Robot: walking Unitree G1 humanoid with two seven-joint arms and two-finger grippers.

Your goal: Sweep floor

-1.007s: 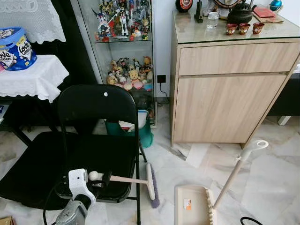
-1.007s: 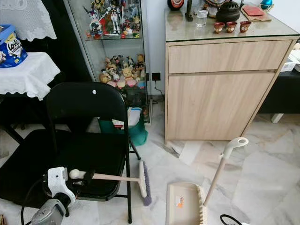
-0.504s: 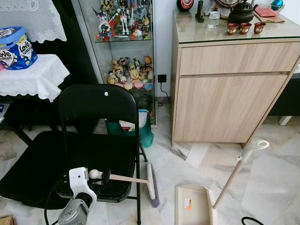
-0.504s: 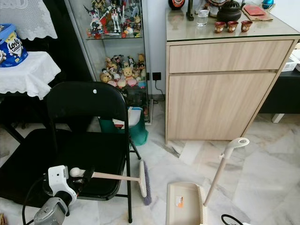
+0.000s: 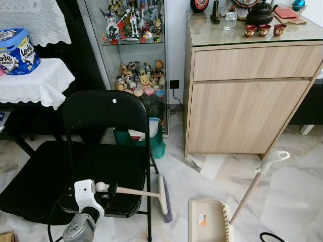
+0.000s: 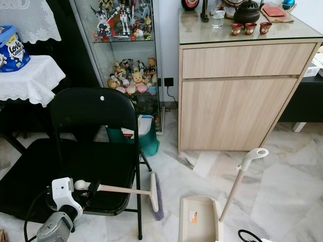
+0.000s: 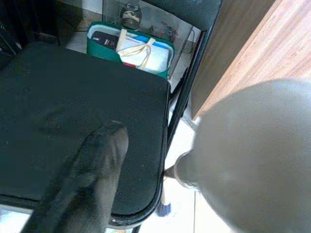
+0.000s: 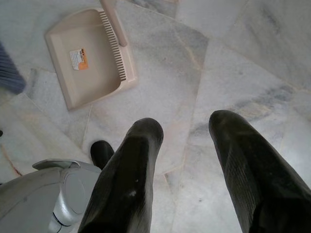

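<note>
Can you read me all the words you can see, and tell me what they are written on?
"Love": on the blue round tub resting on the white lace tablecloth; the smaller words under it are too blurred to read.
Orange and white sticker on the beige plastic dustpan: its print is too small to read.
No other words can be read.

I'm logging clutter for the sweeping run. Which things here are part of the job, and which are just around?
For the job:
- broom, its handle held by the left gripper
- dustpan standing on the floor
- right gripper, jaws open above the marble

Just around:
- black folding chair
- wooden cabinet
- glass case of figurines
- green bag
</note>
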